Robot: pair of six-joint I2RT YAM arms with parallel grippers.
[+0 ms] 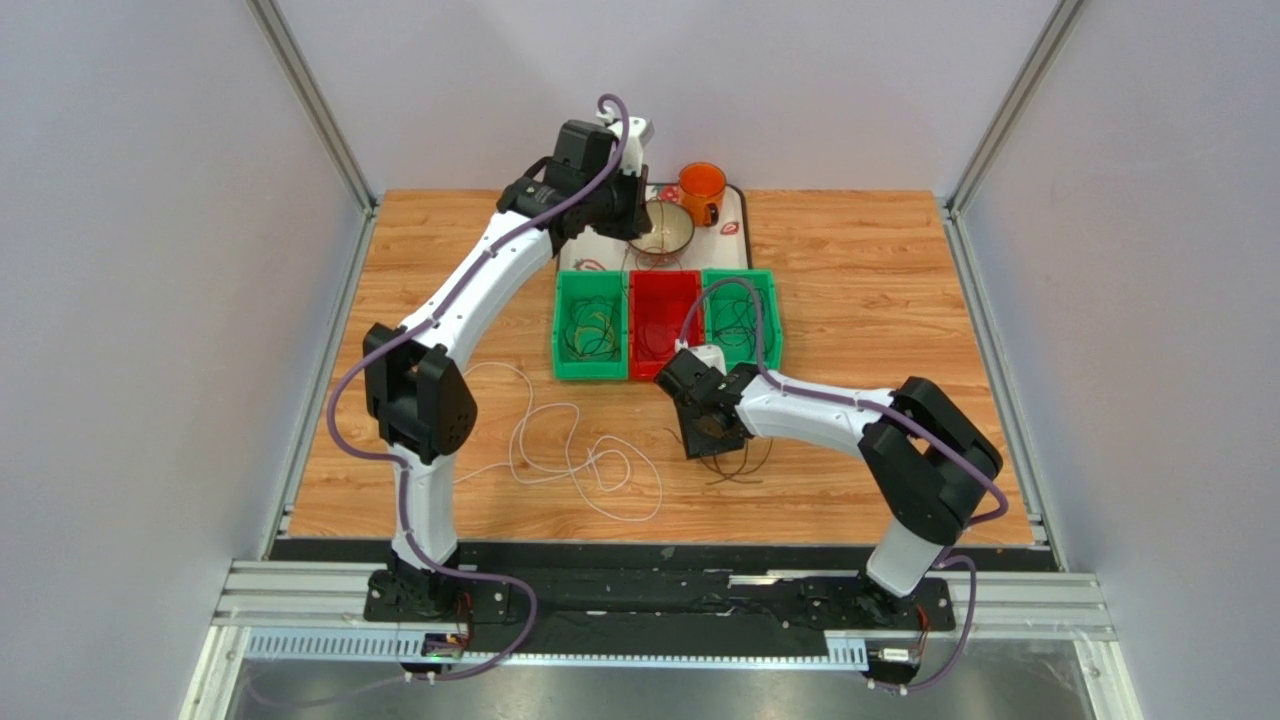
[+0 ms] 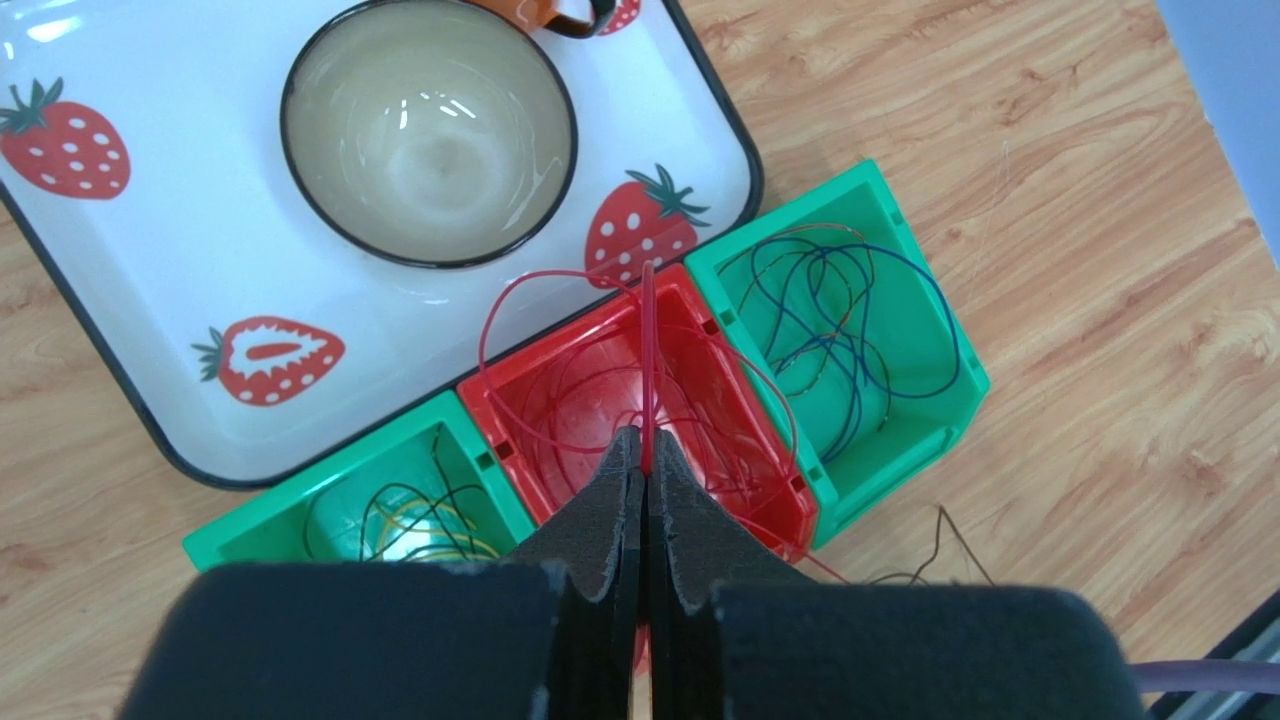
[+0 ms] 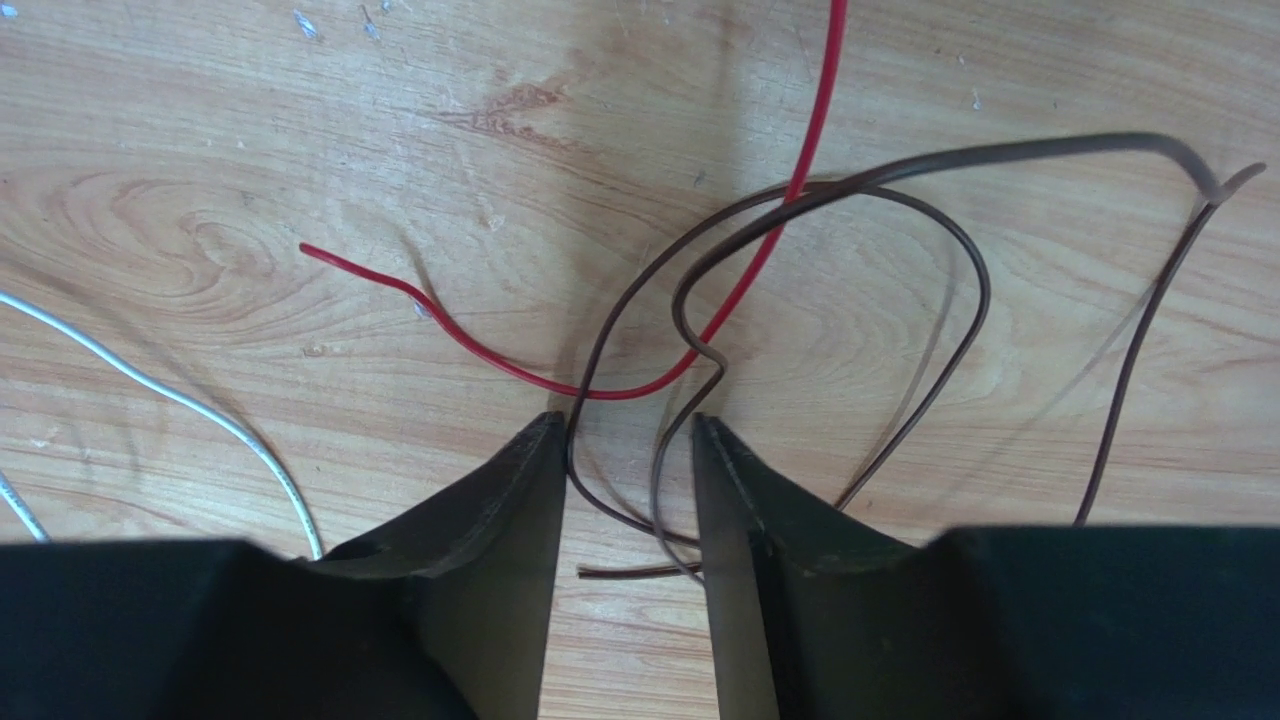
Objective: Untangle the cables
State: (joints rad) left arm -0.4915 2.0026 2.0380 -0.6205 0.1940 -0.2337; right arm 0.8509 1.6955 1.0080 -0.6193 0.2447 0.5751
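My left gripper (image 2: 643, 458) is at the far side of the table (image 1: 872, 270), over the red bin (image 1: 664, 366). Its jaws are pressed together, pinching a red cable (image 2: 648, 345) that loops over that bin, which sits between a left green bin (image 1: 589, 369) and a right green bin (image 1: 771, 308). My right gripper (image 3: 628, 450) is low over the wood near the middle, jaws spread, with a loop of brown cable (image 3: 962, 152) lying between them and a loose red strand (image 3: 804, 165) just beyond. A white cable (image 1: 579, 465) lies in loops at the near left.
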